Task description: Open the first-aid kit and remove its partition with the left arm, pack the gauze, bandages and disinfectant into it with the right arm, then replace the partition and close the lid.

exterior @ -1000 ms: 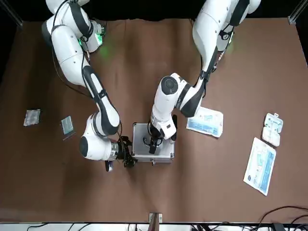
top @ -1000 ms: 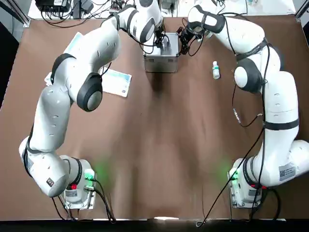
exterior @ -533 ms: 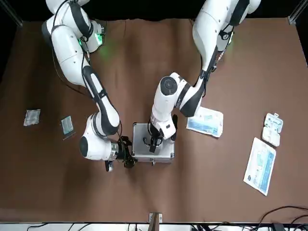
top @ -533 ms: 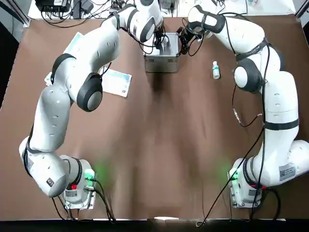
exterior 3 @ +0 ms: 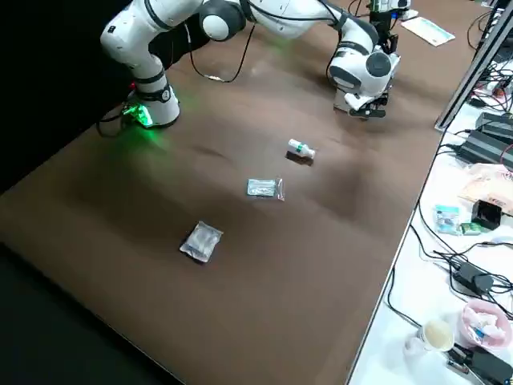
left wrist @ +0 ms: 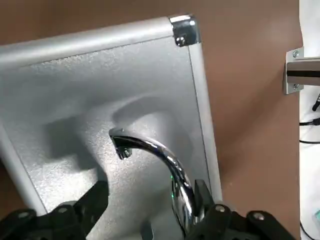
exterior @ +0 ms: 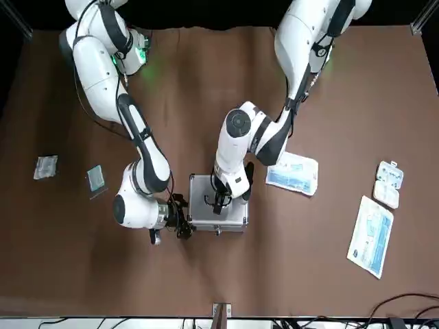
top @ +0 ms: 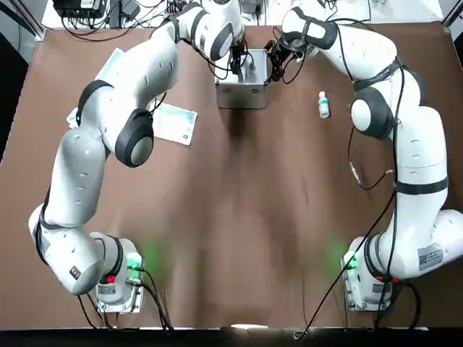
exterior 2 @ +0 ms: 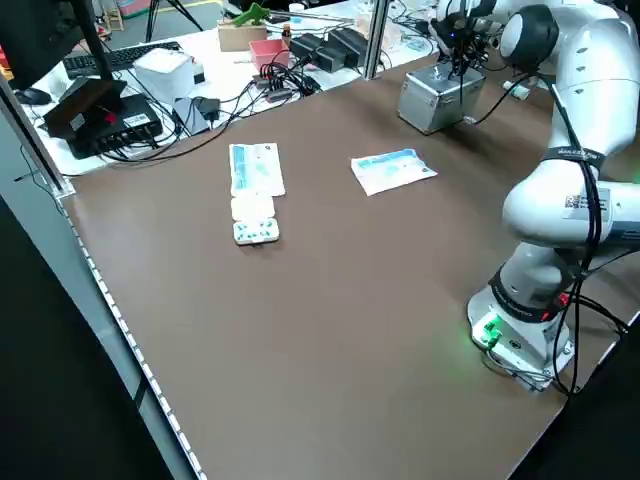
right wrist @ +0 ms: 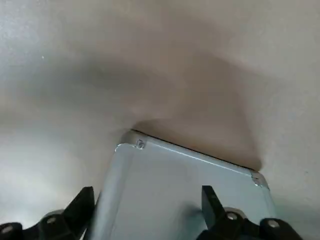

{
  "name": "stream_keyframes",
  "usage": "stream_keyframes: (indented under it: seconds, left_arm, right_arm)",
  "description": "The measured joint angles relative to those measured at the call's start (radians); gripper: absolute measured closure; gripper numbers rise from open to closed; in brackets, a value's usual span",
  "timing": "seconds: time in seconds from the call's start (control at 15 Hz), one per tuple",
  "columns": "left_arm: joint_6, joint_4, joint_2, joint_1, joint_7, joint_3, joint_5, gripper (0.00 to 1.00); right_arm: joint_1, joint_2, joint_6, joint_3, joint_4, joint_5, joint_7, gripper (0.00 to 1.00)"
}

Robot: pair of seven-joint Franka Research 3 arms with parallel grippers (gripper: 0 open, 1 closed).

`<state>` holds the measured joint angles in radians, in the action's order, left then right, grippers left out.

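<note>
The silver first-aid kit (top: 243, 85) stands shut at the table's far middle, its lid (left wrist: 75, 90) down and the partition hidden inside. My left gripper (top: 239, 63) hangs over the lid, open, with the folding handle (left wrist: 165, 157) between its fingers, close to one of them. My right gripper (top: 273, 61) is open against the case's right side, and the case wall (right wrist: 190, 185) fills the gap between its fingers. The disinfectant (top: 323, 105) lies right of the case. Two small clear packets (exterior: 46, 166) (exterior: 95, 178), gauze and bandages, lie further out on the robot's right.
A white-and-blue printed packet (top: 173, 123) lies left of the case. A long pale packet (exterior: 371, 235) and a small blister pack (exterior: 388, 183) lie further left. Cables and boxes (exterior 2: 150, 90) crowd the bench beyond the far edge.
My left gripper has edged slightly over the lid. The case, the right gripper and the loose items have not moved.
</note>
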<state>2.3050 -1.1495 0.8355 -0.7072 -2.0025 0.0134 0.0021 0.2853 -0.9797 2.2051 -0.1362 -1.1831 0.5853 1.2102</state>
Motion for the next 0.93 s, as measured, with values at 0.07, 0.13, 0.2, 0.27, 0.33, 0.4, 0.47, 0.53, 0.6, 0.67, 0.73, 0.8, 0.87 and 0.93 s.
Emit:
stream_keyframes:
  seconds: [0.07,0.13,0.2,0.27,0.33,0.4,0.47,0.53,0.6,0.67,0.73,0.8,0.87,0.93]
  left_arm:
    - [-0.004,0.002,0.0,0.0,0.001,0.0,0.0,0.22]
    - [-0.009,0.003,0.0,0.0,0.001,0.0,0.0,0.22]
    - [-0.015,0.006,0.0,0.0,0.001,0.0,0.0,0.22]
    - [-0.025,0.011,-0.001,0.0,0.001,-0.001,0.0,0.22]
    - [-0.037,0.015,-0.002,0.0,0.001,-0.001,0.0,0.22]
    - [-0.052,0.018,-0.004,0.0,0.001,-0.003,0.0,0.22]
    - [-0.068,0.021,-0.007,0.0,0.001,-0.006,0.0,0.22]
    - [-0.092,0.022,-0.01,0.0,0.001,-0.011,0.0,0.22]
    - [-0.114,0.021,-0.011,0.0,0.001,-0.019,0.0,0.22]
    - [-0.124,0.019,-0.011,0.0,0.001,-0.025,0.0,0.22]
    - [-0.127,0.017,-0.011,-0.001,0.001,-0.028,0.0,0.22]
    - [-0.129,0.017,-0.011,-0.001,0.002,-0.029,0.0,0.26]
    - [-0.129,0.017,-0.011,-0.001,0.002,-0.029,0.0,0.26]
    - [-0.132,0.017,-0.012,-0.001,0.002,-0.03,0.0,0.3]
  right_arm:
    - [0.0,0.0,0.0,0.0,0.0,0.0,0.0,0.07]
    - [0.0,0.0,-0.001,0.0,0.001,0.0,-0.001,0.07]
    - [0.0,0.0,-0.001,0.0,0.001,0.0,-0.001,0.07]
    - [0.0,0.0,-0.001,0.0,0.001,0.0,-0.001,0.07]
    - [0.0,0.0,-0.001,0.0,0.001,0.0,-0.001,0.07]
    - [0.0,0.0,-0.001,0.0,0.001,0.0,-0.001,0.07]
    - [0.0,0.0,-0.001,0.0,0.001,0.0,-0.001,0.07]
    - [0.0,0.0,-0.001,0.0,0.001,0.0,-0.001,0.07]
    - [0.0,-0.001,-0.001,0.0,0.002,0.0,-0.001,0.07]
    - [0.0,-0.001,-0.001,0.0,0.002,0.0,-0.001,0.07]
    - [0.0,-0.001,-0.001,0.0,0.002,0.0,-0.001,0.08]
    - [0.0,-0.001,-0.001,0.0,0.002,0.0,-0.002,0.08]
    - [0.0,-0.002,-0.001,0.0,0.002,0.0,-0.002,0.08]
    - [0.0,-0.002,-0.001,0.0,0.003,0.0,-0.003,0.08]
